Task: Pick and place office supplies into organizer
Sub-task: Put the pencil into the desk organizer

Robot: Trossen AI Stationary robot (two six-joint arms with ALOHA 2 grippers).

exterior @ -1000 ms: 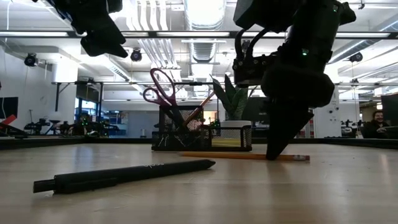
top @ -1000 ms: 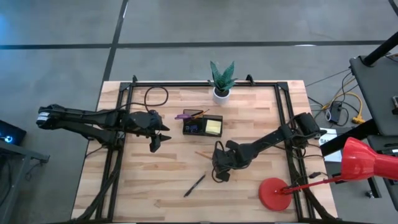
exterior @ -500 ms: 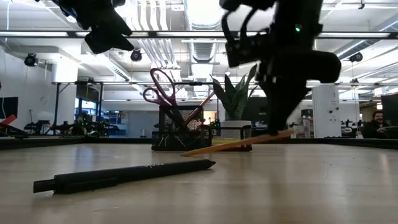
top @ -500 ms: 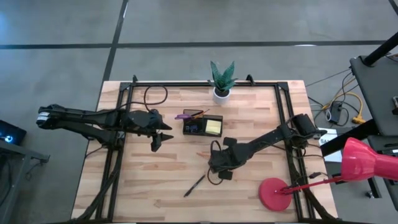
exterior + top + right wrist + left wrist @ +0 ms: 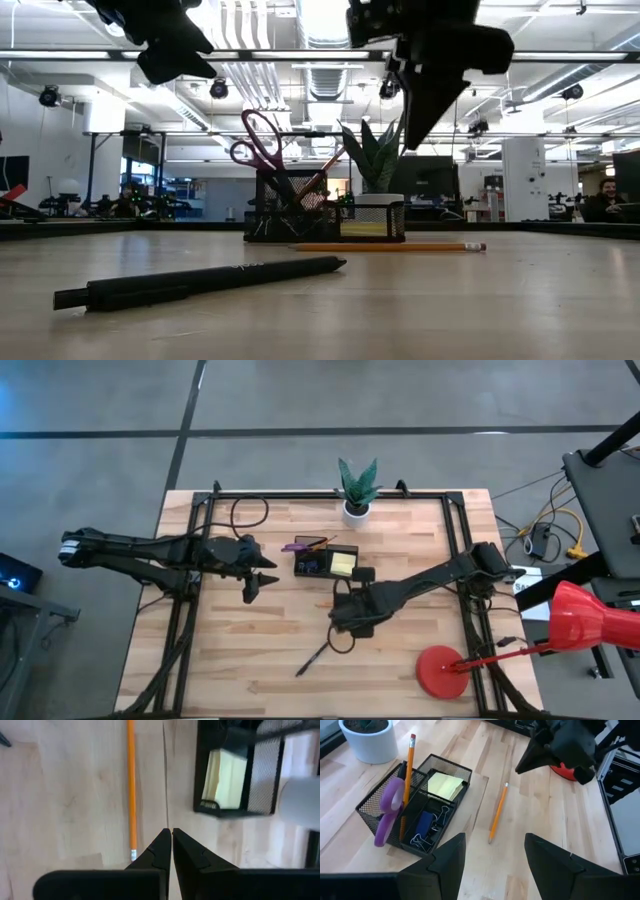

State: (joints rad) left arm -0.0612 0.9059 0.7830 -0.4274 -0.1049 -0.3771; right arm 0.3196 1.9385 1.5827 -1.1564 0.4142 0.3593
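An orange pencil point(image 5: 131, 785) lies flat on the table point(image 5: 400, 660), just near of the black mesh organizer point(image 5: 327, 563); it also shows in the low view point(image 5: 390, 246) and the left wrist view point(image 5: 497, 812). My right gripper point(image 5: 171, 837) is shut and empty, hovering above and beside the pencil point(image 5: 415, 120). The organizer point(image 5: 415, 807) holds purple scissors point(image 5: 387, 812), an upright orange pencil point(image 5: 410, 765), a yellow sticky pad point(image 5: 445, 785) and dark clips point(image 5: 427, 827). A black pen point(image 5: 313, 658) lies nearer the front edge. My left gripper point(image 5: 258, 582) is open, raised left of the organizer.
A white pot with a green plant point(image 5: 357, 490) stands behind the organizer at the far edge. A red round-based object point(image 5: 440, 670) sits at the near right corner. A black cable loop point(image 5: 250, 515) lies at the far left. Bare wood lies around the pen point(image 5: 200, 280).
My right gripper rose from the table and moved toward the organizer. The pencil's eraser end was lifted off the table, tilting the pencil; it has since dropped, and the pencil lies flat again, clear of the gripper.
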